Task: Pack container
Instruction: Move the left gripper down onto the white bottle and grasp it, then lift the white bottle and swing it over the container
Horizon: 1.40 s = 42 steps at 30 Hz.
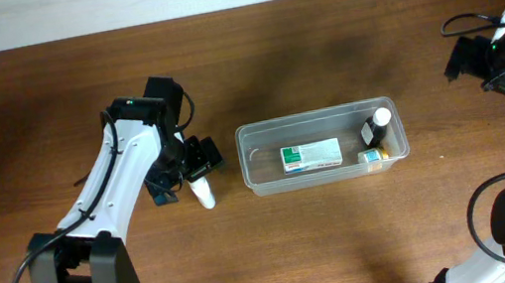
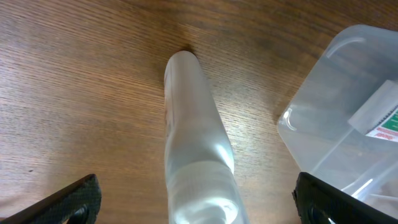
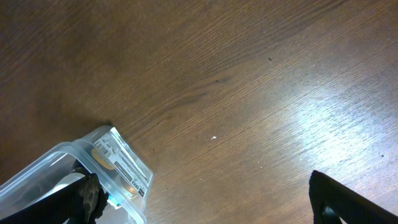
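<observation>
We see the container (image 1: 265,155) in the middle of the table (image 1: 45,92), with a box (image 1: 311,156) and a small bottle (image 1: 376,128) inside. The left claw (image 2: 199,202) is spread wide around a white tube (image 2: 189,124) that lies just beside the container, and it does not touch the tube. The right claw (image 3: 208,202) is spread as well, above the table near the container's corner.

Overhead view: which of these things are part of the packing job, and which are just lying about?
Part of the job: clear container; white-and-green box and dark bottle with white cap inside it; white bottle on the table, between the fingers of the open left gripper.
Just lying about: nothing loose; the right gripper is open and empty, off to the side.
</observation>
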{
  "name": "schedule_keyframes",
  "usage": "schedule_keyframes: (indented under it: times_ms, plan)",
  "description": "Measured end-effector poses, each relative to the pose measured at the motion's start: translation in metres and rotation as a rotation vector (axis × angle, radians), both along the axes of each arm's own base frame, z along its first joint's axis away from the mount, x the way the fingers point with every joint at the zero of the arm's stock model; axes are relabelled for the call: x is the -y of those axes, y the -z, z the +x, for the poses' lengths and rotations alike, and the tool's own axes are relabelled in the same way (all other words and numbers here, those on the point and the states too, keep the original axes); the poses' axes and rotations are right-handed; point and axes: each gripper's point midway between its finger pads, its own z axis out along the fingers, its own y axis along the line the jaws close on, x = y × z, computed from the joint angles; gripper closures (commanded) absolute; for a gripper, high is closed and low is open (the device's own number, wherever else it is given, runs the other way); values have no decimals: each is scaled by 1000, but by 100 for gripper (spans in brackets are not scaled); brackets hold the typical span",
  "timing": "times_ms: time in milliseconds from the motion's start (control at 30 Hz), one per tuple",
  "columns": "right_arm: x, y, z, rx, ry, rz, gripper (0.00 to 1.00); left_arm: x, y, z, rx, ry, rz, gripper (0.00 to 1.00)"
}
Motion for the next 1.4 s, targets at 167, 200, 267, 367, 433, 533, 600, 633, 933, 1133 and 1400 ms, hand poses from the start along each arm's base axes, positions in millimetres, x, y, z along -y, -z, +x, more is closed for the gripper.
schedule_keyframes:
  times_ms: [167, 200, 267, 367, 433, 533, 600, 633, 933, 1133, 1400]
  plan:
    - [0, 0, 0, 0, 0, 0, 2, -2, 0, 0, 3, 1, 11, 1]
    - [0, 0, 0, 0, 0, 0, 2, -2, 0, 0, 2, 1, 12, 1]
    - [0, 0, 0, 0, -1, 0, 2, -2, 0, 0, 2, 2, 12, 1]
    - [0, 0, 0, 0, 0, 0, 2, -2, 0, -1, 0, 9, 13, 1]
    - [0, 0, 0, 0, 0, 0, 2, -1, 1, -1, 1, 19, 16, 1]
    - [0, 0, 0, 0, 0, 0, 2, 5, 1, -3, 4, 43, 18, 1]
    - [0, 0, 0, 0, 0, 0, 2, 16, 1, -3, 22, 75, 13, 1]
    - [0, 0, 0, 0, 0, 0, 2, 20, 1, -3, 27, 87, 12, 1]
    - [0, 0, 0, 0, 0, 0, 2, 27, 2, -5, 47, 133, 43, 6]
    - [0, 0, 0, 0, 0, 0, 2, 24, 3, -5, 46, 141, 62, 32]
    - [0, 0, 0, 0, 0, 0, 2, 20, 3, -4, 52, 142, 82, 40]
